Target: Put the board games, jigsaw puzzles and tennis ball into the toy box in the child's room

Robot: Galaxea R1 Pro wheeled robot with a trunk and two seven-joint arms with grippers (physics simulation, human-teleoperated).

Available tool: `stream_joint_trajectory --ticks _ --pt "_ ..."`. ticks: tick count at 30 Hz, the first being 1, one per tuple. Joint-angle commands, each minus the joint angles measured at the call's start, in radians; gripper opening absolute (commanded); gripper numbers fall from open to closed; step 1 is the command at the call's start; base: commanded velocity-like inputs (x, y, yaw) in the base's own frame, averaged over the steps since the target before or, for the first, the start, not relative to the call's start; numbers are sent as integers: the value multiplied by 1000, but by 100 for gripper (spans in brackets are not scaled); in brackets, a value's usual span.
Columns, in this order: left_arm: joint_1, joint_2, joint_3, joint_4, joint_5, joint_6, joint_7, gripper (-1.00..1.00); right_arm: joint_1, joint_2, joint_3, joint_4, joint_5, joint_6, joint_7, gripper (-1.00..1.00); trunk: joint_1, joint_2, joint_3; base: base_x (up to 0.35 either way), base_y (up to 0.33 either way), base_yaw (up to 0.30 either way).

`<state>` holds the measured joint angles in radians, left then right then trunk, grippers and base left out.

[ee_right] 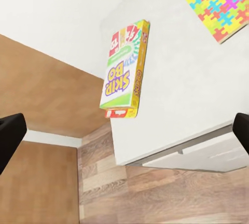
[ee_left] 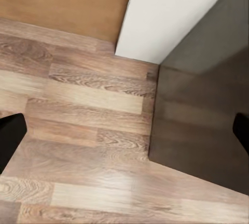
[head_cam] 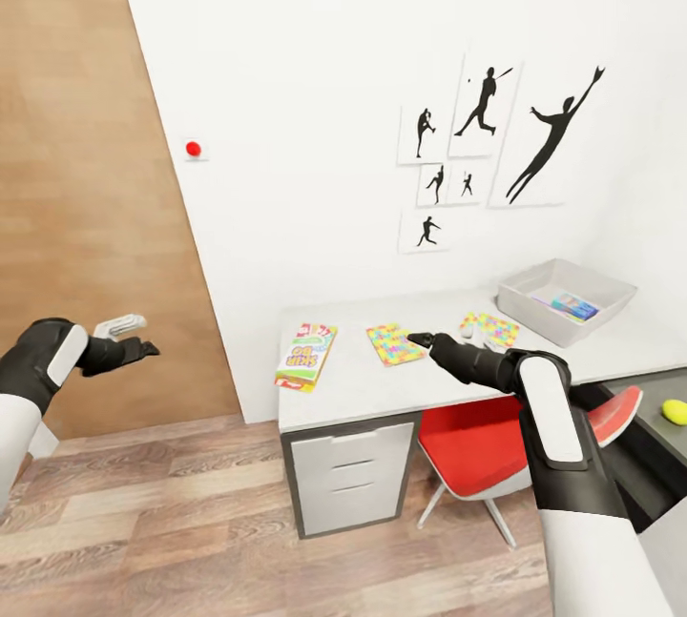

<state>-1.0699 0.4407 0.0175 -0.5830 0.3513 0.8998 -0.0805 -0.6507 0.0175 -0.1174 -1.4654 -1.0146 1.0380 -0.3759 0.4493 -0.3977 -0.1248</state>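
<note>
On the pale table lie a green-and-white board game, one jigsaw puzzle and a second jigsaw puzzle, partly behind my right arm. The grey toy box stands at the back right with a small blue board game in it. The tennis ball rests on the lower dark section. My right gripper is open and empty above the first puzzle's near edge; its wrist view shows the board game and a puzzle. My left gripper is open, off the table's left. The bed is out of view.
A red chair is tucked under the table beside a white drawer unit. A wood-panelled wall stands at the left, with plank floor below. Baseball silhouette pictures hang on the white wall.
</note>
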Motion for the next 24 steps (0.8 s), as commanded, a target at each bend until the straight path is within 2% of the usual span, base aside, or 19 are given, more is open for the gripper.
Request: stream_joint_trajectory --ticks 1,9,11,14,17,22,24 --pt "4 0 2 1 -19 -4 -8 100 -1 1 -1 0 -10 4 -17 100 1 -2 -2 8 138 68" --pt "46 0 1 4 -58 -79 -8 100 -1 8 6 2 -13 9 -85 100 1 -2 -2 66 133 224" --pt "51 0 1 6 -76 -88 -8 100 -1 9 6 3 -13 9 -92 100 1 -2 -2 103 23 282" --pt "56 0 1 8 -121 -95 -7 100 -1 11 7 9 -13 5 -100 100 1 -2 -2 54 9 287" --pt "60 -2 1 9 -142 -97 -6 100 -1 13 7 11 -13 4 -114 100 1 -2 -2 18 3 289" --pt "75 -6 1 9 -157 -99 -7 100 -1 17 5 12 -14 6 -198 100 1 -2 -2 5 1 289" --pt "78 -8 1 9 -158 -99 -8 100 -1 18 4 13 -15 9 -250 100 1 -2 -3 1 0 288"
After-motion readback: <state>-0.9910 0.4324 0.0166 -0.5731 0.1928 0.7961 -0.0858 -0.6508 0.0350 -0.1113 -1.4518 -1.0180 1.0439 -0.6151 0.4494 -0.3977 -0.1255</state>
